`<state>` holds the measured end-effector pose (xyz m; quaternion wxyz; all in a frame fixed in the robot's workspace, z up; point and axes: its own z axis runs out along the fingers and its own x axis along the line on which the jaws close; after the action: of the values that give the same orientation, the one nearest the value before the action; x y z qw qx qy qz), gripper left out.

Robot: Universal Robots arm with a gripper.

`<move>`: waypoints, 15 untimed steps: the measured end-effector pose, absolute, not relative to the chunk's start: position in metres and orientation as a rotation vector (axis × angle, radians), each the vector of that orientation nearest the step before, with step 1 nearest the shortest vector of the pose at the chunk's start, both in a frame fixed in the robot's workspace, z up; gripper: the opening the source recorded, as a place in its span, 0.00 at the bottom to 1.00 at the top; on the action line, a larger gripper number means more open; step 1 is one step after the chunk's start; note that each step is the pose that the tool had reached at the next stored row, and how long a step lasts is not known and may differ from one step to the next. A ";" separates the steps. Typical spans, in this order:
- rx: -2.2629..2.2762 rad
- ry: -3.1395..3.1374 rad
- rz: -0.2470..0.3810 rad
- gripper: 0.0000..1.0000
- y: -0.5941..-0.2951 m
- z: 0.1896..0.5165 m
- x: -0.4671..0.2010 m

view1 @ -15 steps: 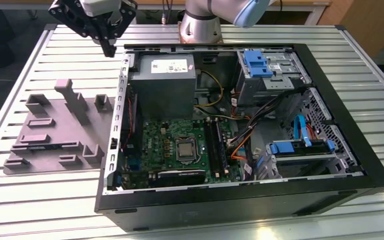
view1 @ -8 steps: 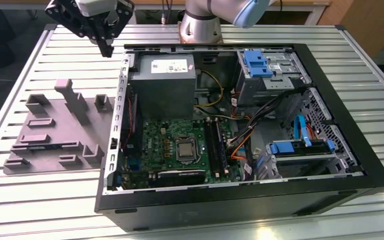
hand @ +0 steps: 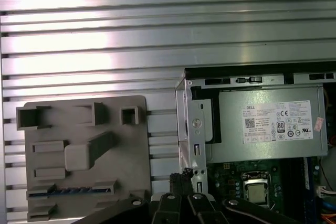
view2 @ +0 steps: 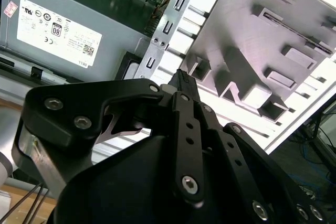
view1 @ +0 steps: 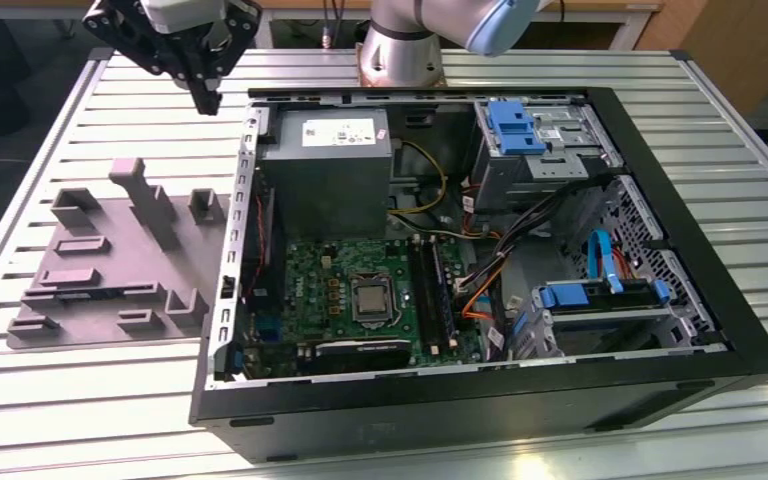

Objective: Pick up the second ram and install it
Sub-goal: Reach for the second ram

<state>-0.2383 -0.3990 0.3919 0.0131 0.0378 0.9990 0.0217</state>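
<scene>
Bluish-green, the second ram (view1: 91,293) stands on its long edge in a low slot of the grey moulded tray (view1: 91,225), near the tray's edge closest to the exterior camera; in the first wrist view it shows as a thin blue strip (hand: 63,190) between two raised blocks.

The tray rests on a table (view1: 77,400) of ribbed aluminium slats, which shine brightly in the first wrist view. Beyond the table's far edge there is wooden furniture, with dark floor at the exterior view's left.

Just beside the tray, at the exterior view's right, an open black computer case (view1: 491,400) lies on its side. Inside it are a grey power supply (view1: 331,170), a green motherboard (view1: 317,290) with a square processor socket (view1: 371,298), orange cables (view1: 478,300) and blue drive brackets (view1: 508,125).

The gripper (view1: 205,98) hangs above the table near the case's far corner, well apart from the ram, its fingers (view2: 181,80) closed together on nothing.
</scene>
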 end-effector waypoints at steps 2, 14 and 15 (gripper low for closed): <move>0.118 3.112 0.068 0.11 -0.399 0.392 -0.240; 0.118 3.112 0.068 0.11 -0.399 0.392 -0.247; 0.118 3.113 0.068 0.11 -0.399 0.392 -0.248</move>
<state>-0.2480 -0.3989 0.3919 0.0131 0.0379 0.9990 0.0217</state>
